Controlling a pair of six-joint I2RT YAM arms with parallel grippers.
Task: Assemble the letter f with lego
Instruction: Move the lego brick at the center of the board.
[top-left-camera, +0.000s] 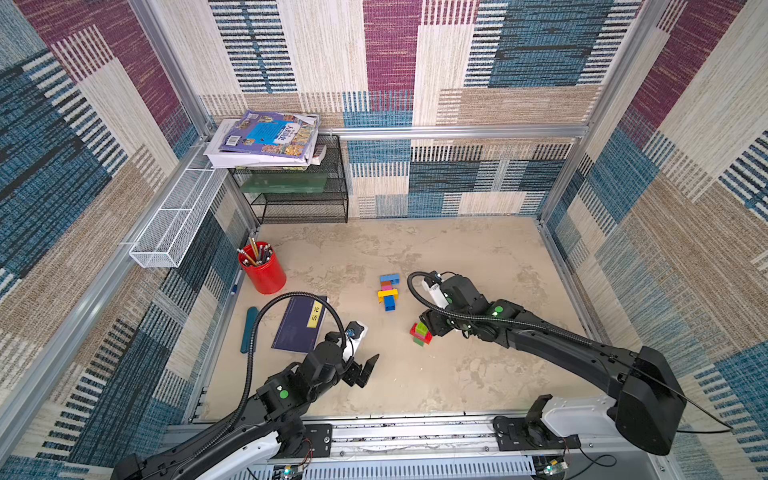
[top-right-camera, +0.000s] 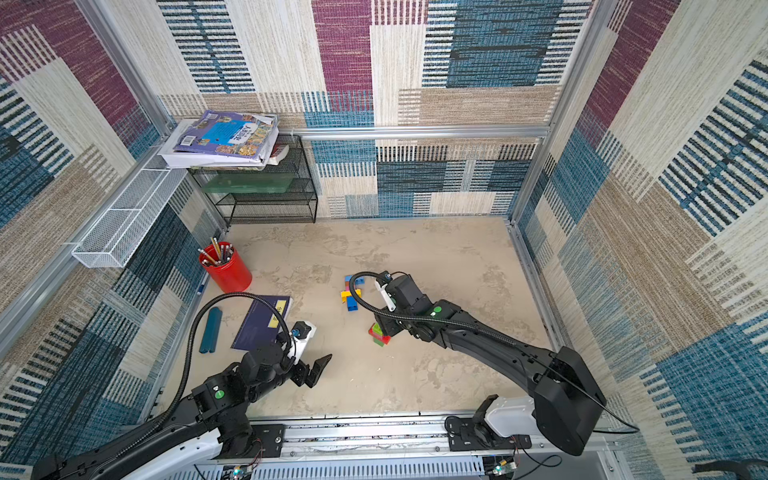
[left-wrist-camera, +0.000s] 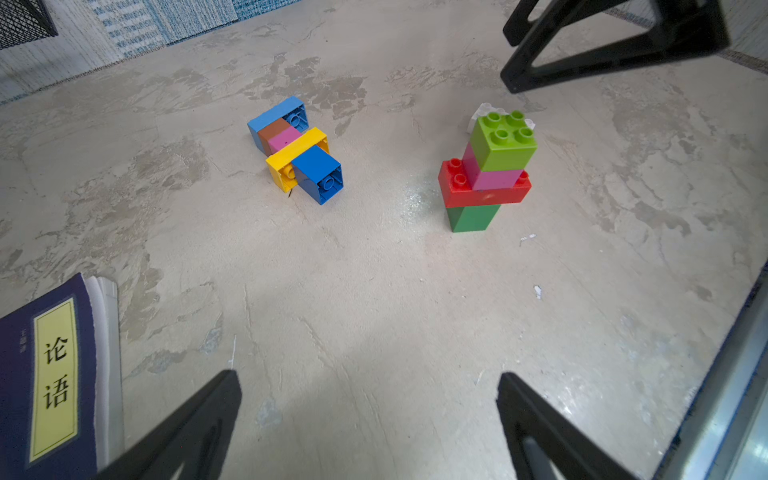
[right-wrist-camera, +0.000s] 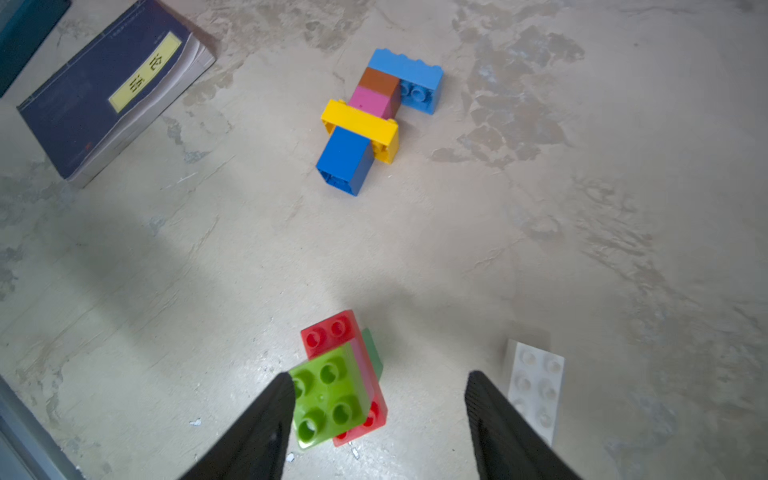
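A flat lego piece of blue, yellow, pink, brown and light blue bricks (top-left-camera: 388, 292) (top-right-camera: 352, 293) (left-wrist-camera: 297, 149) (right-wrist-camera: 374, 120) lies mid-table. Nearer the front stands an upright stack (top-left-camera: 421, 333) (top-right-camera: 379, 334) (left-wrist-camera: 486, 174) of dark green, red, pink and light green bricks. My right gripper (right-wrist-camera: 380, 376) (top-left-camera: 430, 326) hangs open over this stack (right-wrist-camera: 336, 395), one finger right beside the light green top brick and the other well apart from it. A white brick (right-wrist-camera: 536, 386) (left-wrist-camera: 484, 114) lies just behind the stack. My left gripper (left-wrist-camera: 368, 374) (top-left-camera: 368, 370) is open and holds nothing, near the front left.
A purple book (top-left-camera: 299, 322) and a teal case (top-left-camera: 249, 330) lie at the left. A red pencil cup (top-left-camera: 262, 270) stands behind them. A black mesh shelf (top-left-camera: 299, 195) with books on top is at the back left, and a white wire basket (top-left-camera: 174, 220) hangs on the left wall.
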